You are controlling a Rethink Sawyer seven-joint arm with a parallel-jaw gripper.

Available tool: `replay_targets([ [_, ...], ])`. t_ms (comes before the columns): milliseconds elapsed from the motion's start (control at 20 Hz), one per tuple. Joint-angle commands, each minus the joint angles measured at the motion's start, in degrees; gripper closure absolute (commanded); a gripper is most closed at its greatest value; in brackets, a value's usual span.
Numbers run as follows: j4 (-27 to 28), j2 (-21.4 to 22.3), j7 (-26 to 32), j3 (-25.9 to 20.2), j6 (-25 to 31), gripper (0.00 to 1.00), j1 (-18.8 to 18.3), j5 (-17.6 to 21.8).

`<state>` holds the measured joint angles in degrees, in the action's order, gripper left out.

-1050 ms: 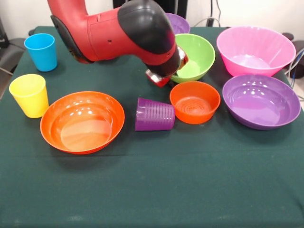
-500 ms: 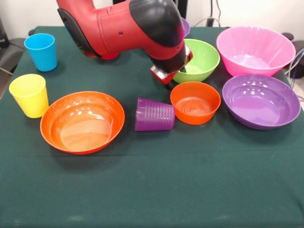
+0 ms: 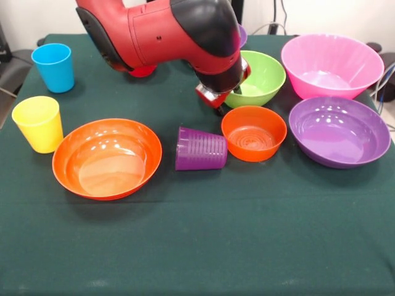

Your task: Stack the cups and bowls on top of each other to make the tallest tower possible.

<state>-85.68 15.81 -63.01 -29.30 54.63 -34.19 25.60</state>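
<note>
Front view: purple cup [image 3: 200,148] lies sideways

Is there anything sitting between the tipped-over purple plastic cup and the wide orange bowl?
Nothing visible: only bare green tablecloth separates the purple plastic cup, lying on its side, from the wide orange bowl.

A big table [image 3: 197,246] with a dark green cloth fills most of the view. At twelve o'clock, a pale wall [image 3: 321,15] with black cables [image 3: 281,18].

Glossy plastic bowls [image 3: 339,129], ribbed purple cup [image 3: 200,148] — matt green cloth table [image 3: 197,240], smooth arm shell [image 3: 166,31].
</note>
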Motion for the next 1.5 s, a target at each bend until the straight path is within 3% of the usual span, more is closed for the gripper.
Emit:
replay_targets([
  [50,4.20,-1.29,-4.01,3.43,-18.66,0.00,-0.23,9.45],
  [350,3.56,3.26,-7.06,4.94,-15.49,0.00,-0.23,6.53],
  [1050,5.20,6.16,-3.46,7.46,-3.48,0.00,-1.13,1.54],
  [1250,5.38,5.33,-3.27,7.78,-2.37,0.00,-1.16,1.03],
  [1500,3.65,9.06,-4.57,8.03,-2.48,0.00,-1.31,-0.34],
])
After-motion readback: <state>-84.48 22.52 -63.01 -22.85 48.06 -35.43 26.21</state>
